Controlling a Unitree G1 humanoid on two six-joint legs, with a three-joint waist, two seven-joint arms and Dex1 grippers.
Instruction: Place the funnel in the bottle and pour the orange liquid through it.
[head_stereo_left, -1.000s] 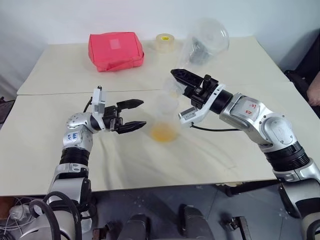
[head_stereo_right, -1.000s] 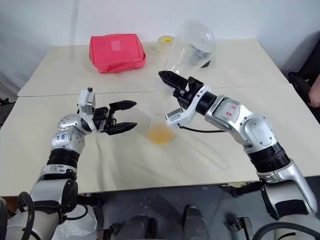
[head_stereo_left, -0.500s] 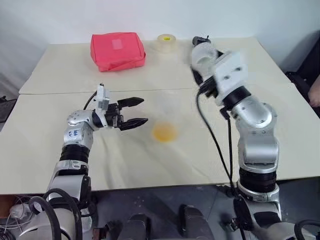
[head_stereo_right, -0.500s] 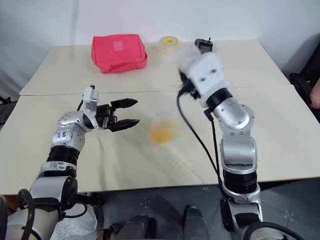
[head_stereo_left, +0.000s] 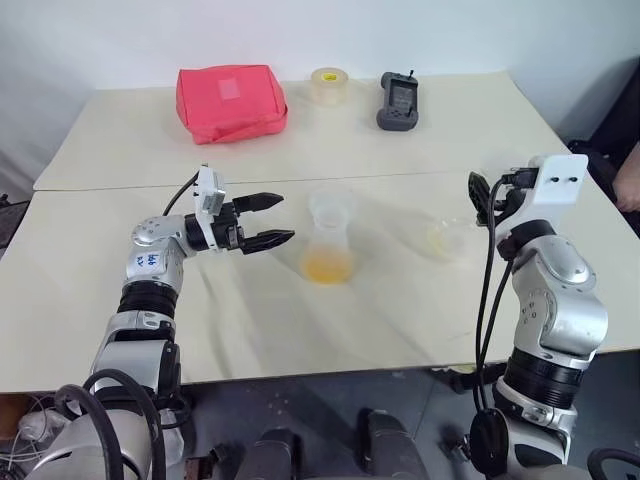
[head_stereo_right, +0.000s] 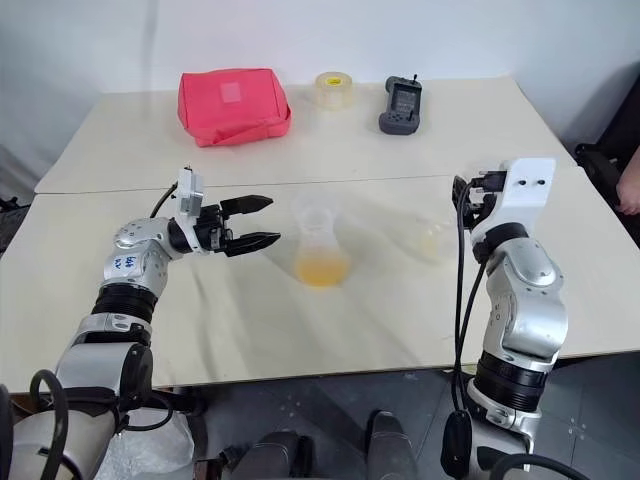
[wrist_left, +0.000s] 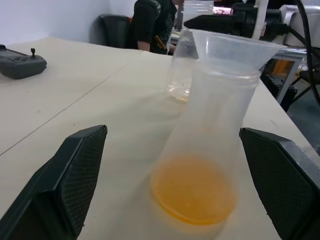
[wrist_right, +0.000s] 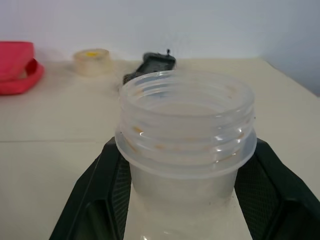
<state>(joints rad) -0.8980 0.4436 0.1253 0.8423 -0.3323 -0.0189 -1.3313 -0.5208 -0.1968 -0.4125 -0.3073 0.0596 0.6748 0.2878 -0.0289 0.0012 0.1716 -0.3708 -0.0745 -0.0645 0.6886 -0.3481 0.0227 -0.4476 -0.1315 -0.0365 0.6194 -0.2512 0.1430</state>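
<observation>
The clear cone-shaped bottle (head_stereo_left: 327, 248) stands upright at the table's middle. The clear funnel (head_stereo_left: 331, 207) sits in its neck, and the orange liquid (head_stereo_left: 327, 267) lies in its base. My left gripper (head_stereo_left: 287, 218) is open just left of the bottle, pointing at it; in the left wrist view its fingers (wrist_left: 75, 175) flank the bottle (wrist_left: 210, 140) without touching. My right gripper (head_stereo_left: 484, 200) is off to the right, shut on the neck of a larger clear flask (wrist_right: 185, 130). That flask (head_stereo_left: 448, 238) is upright and nearly drained.
At the table's back lie a red pouch (head_stereo_left: 232, 100), a tape roll (head_stereo_left: 329, 86) and a black handheld device (head_stereo_left: 398, 101). A seam runs across the table behind the bottle. A person (head_stereo_left: 628, 185) shows at the right edge.
My right arm has swung away from above the funnel to the right and down, rolling the flask back from tilted to upright. The left gripper has only edged nearer the bottle.
</observation>
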